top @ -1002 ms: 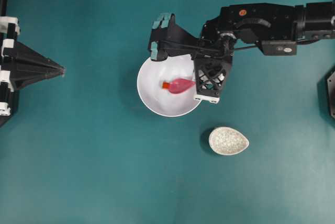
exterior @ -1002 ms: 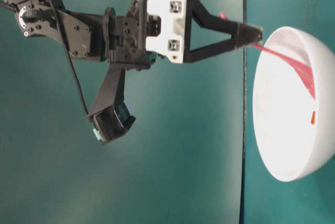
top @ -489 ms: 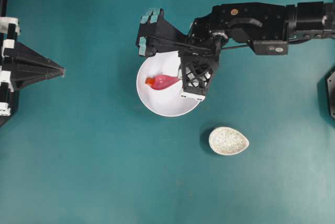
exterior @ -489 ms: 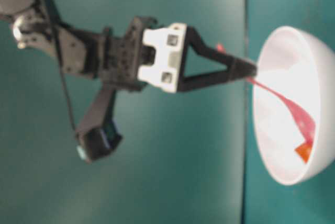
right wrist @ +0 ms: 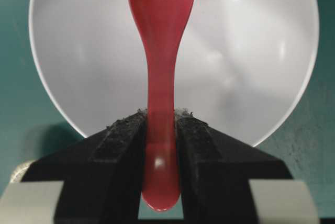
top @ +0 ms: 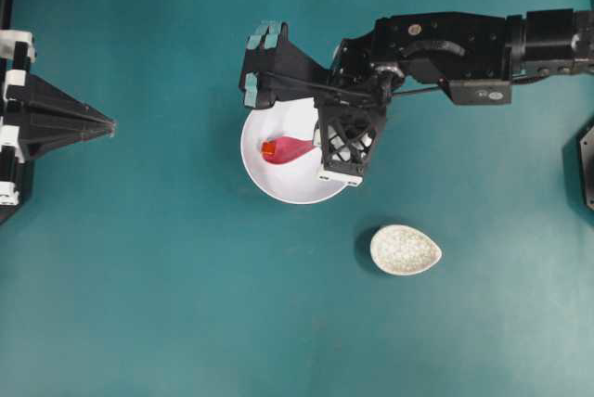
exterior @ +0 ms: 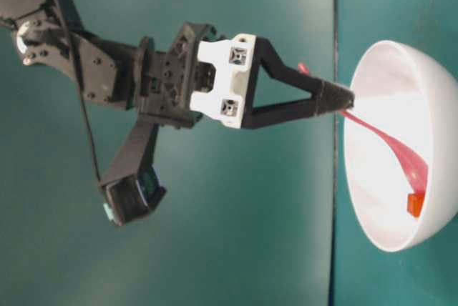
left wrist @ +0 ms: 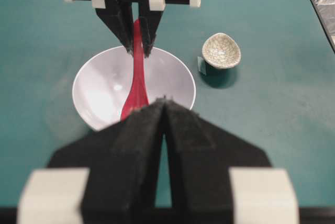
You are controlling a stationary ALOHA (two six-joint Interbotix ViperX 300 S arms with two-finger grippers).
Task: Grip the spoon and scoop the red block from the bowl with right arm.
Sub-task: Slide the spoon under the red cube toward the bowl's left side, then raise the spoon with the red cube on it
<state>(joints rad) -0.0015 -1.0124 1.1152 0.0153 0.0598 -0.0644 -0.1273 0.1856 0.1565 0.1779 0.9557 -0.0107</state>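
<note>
Spoon [top: 290, 148]: glossy pink-red, deep oval scoop, straight handle, now pinched by the handle between the two black pads of the right gripper [right wrist: 159, 124], with the handle's end poking out behind the pads in the right wrist view. The scoop hangs down inside the bowl [top: 278, 184], which sits on the teal worktop [top: 167, 276] a little toward its far edge, near the middle of its width. Red block [top: 268, 148]: tiny cube at the scoop's tip; in the table-level view it lies low against the bowl's inner wall, touching or just beside the tip, and I cannot tell whether it rides in the scoop or only rests against it. Handling judgement: the spoon looks stiff and light but slick, so a grip on the narrow handle may let it swivel if the tip drags hard on the bowl; the present hold, toward the handle's end, gives reach but little control over twist. The block looks very light and hard, likely to skid ahead of the tip on the smooth white wall rather than climb in, so a shallow, slow push up the curve seems wise. The bowl is unheld and could slide. Left gripper [left wrist: 163, 110]: pads pressed together on nothing, parked near the worktop's left edge. A small speckled dish [top: 405, 249] sits well apart from the bowl, toward the near edge.
</note>
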